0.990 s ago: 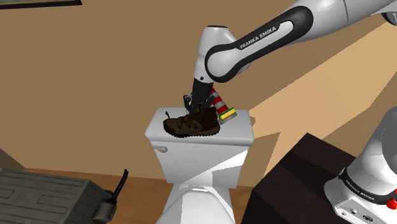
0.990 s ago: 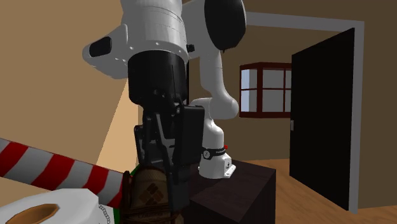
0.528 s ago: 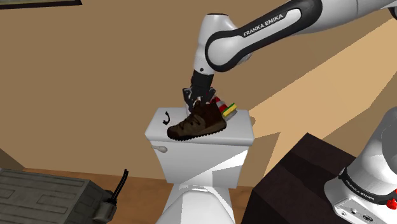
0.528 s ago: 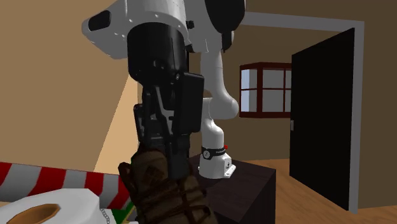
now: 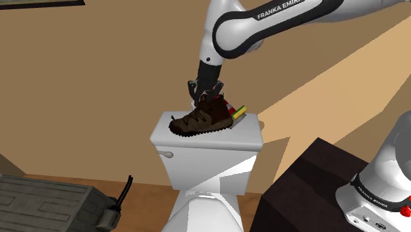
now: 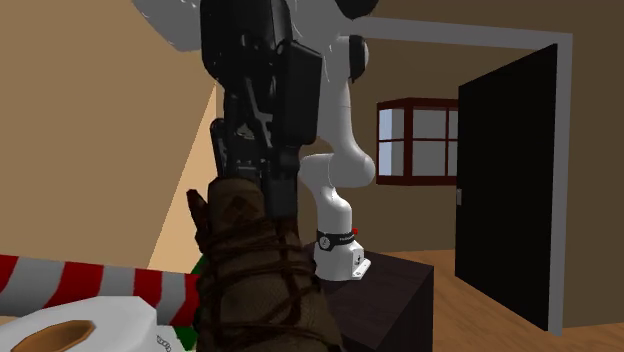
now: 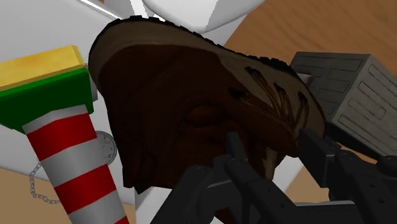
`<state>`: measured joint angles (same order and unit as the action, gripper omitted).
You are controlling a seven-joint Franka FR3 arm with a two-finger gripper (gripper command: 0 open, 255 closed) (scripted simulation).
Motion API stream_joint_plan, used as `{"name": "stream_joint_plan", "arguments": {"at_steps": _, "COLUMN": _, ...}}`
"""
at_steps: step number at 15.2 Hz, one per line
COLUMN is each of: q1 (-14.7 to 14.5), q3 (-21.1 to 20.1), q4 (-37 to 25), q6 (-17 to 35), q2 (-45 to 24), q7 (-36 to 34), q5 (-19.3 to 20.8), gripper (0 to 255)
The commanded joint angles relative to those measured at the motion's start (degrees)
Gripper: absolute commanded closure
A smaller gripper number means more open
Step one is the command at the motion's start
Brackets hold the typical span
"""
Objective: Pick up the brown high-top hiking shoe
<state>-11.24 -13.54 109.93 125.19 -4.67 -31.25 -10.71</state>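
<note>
Three cameras around one toilet tank [image 5: 211, 165]

The shoulder view looked down from beside the stand [image 5: 316, 178] toward the tank; the second exterior view sat close at tank level, facing that stand; the wrist view looked along the tool [image 7: 273, 149]. All caught the brown shoe [image 5: 201, 120].

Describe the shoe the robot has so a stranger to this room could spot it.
Find the white toilet and look at its tank lid. There the black gripper clasps a dark brown, laced high-top shoe by its collar; its neighbour is a red-and-white striped post with a green-and-yellow cap.
</note>
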Motion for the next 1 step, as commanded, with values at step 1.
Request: {"name": "stream_joint_plan", "arguments": {"at_steps": 1, "q1": 0.02, "q3": 0.01, "q4": -0.40, "q6": -0.37, "q2": 0.11, "q7": -0.05, "q5": 0.03, "gripper": 255}}
